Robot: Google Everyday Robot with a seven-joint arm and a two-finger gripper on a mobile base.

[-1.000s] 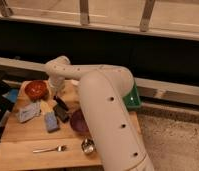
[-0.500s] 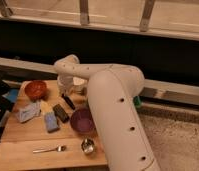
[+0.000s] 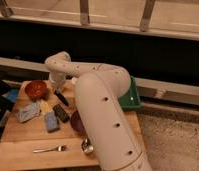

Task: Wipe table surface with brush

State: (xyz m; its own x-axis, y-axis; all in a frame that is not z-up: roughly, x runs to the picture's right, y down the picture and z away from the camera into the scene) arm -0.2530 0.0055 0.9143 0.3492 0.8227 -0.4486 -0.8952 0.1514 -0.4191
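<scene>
Table surface [image 3: 28, 137]: end effector [image 3: 57, 86] in view above brush [image 3: 62, 98].

My gripper [image 3: 57, 86] sits over the table surface [image 3: 23, 135], right of the bowl [image 3: 36, 89]; the brush [image 3: 61, 98] hangs from its closed fingers, the fork [image 3: 49, 148] lies well before it.

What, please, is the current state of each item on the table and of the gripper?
gripper: lowered at the table's far side, holding the brush.
brush: held in the gripper, above the table surface.
orange bowl: upright.
purple bowl: upright, partly hidden by the arm.
fork: lying flat.
dark block: lying flat.
blue-grey pad: lying flat.
green tray: at the table's right edge.
</scene>
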